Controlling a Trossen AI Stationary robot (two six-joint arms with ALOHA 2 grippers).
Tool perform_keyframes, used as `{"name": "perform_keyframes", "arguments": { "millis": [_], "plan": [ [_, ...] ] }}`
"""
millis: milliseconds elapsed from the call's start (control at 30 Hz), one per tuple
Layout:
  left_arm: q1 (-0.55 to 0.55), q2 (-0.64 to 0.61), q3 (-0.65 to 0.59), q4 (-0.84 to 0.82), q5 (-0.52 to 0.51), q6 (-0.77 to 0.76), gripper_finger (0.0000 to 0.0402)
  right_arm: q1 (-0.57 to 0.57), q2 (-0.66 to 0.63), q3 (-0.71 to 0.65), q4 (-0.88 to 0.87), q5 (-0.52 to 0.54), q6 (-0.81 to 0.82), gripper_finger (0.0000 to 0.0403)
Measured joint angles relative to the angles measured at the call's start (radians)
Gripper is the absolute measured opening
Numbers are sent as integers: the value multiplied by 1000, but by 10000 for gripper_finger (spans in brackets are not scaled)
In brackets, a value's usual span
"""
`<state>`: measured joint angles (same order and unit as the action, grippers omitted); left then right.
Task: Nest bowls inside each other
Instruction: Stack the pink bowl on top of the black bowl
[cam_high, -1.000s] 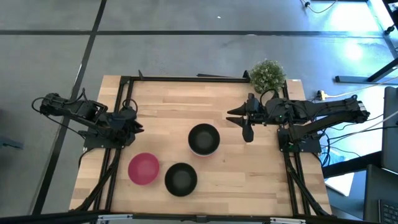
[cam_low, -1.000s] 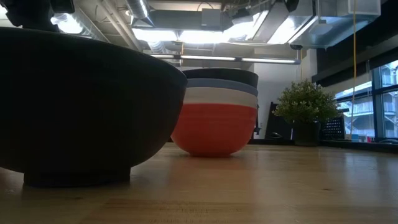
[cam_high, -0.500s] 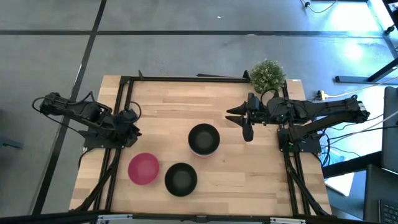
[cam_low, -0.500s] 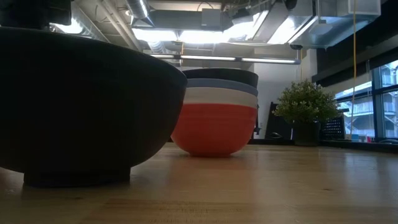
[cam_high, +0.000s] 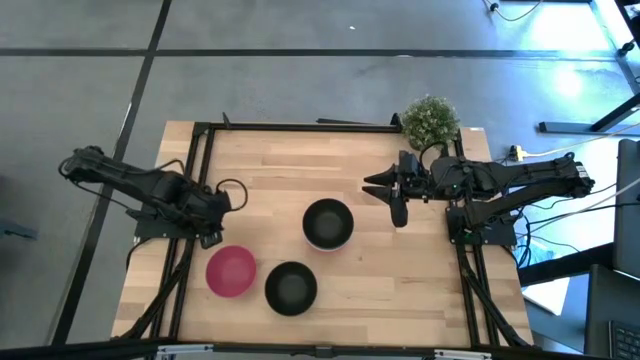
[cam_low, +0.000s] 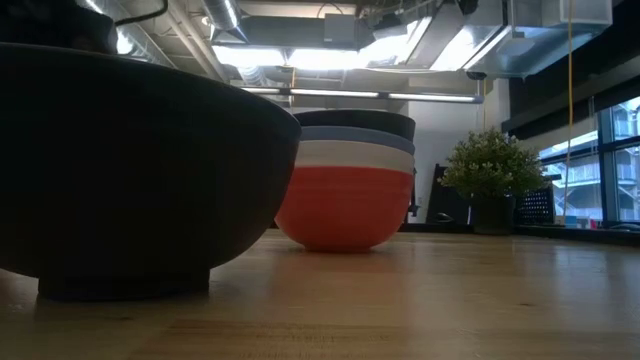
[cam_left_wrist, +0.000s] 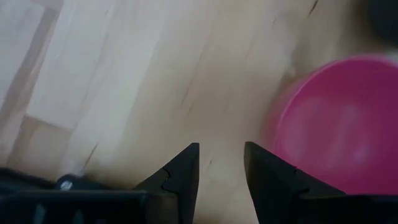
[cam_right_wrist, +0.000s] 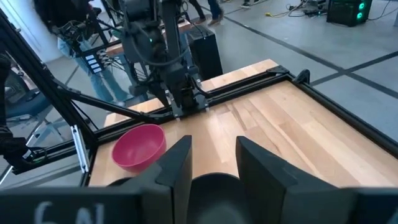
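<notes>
A magenta-pink bowl (cam_high: 231, 271) rests upright on its base near the table's near-left part, also in the left wrist view (cam_left_wrist: 336, 124) and the right wrist view (cam_right_wrist: 140, 146). A single black bowl (cam_high: 291, 288) stands right of it and fills the low view's left (cam_low: 130, 170). A stack (cam_high: 328, 223) sits mid-table: red at the bottom, then white, light blue and black on top (cam_low: 345, 180). My left gripper (cam_high: 213, 233) hangs open just beyond the pink bowl, its fingers (cam_left_wrist: 221, 171) over bare wood beside the rim. My right gripper (cam_high: 388, 198) waits open to the right of the stack (cam_right_wrist: 214, 158).
A small green potted plant (cam_high: 431, 120) stands at the far-right corner of the table, behind my right arm. A black metal frame (cam_high: 300, 126) runs along the far edge and both sides. Bare wood (cam_high: 400, 280) lies near and right of the stack.
My left gripper has moved from the table's left side toward the near edge, nearing the pink bowl. The bowls and my right arm have stayed where they were.
</notes>
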<state>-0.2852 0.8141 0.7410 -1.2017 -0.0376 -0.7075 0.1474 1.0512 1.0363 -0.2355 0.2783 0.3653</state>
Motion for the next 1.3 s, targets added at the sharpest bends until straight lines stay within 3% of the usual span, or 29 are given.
{"name": "perform_keyframes", "arguments": {
  "millis": [500, 1300],
  "plan": [
    [-48, 122, 0, 104, 146, 30, 125, 0, 0, 0, 36, -1, 23, 126],
    [-116, 348, 0, 167, 89, 38, 125, 0, 0, 0, 53, -10, 26, 126]
  ]
}}
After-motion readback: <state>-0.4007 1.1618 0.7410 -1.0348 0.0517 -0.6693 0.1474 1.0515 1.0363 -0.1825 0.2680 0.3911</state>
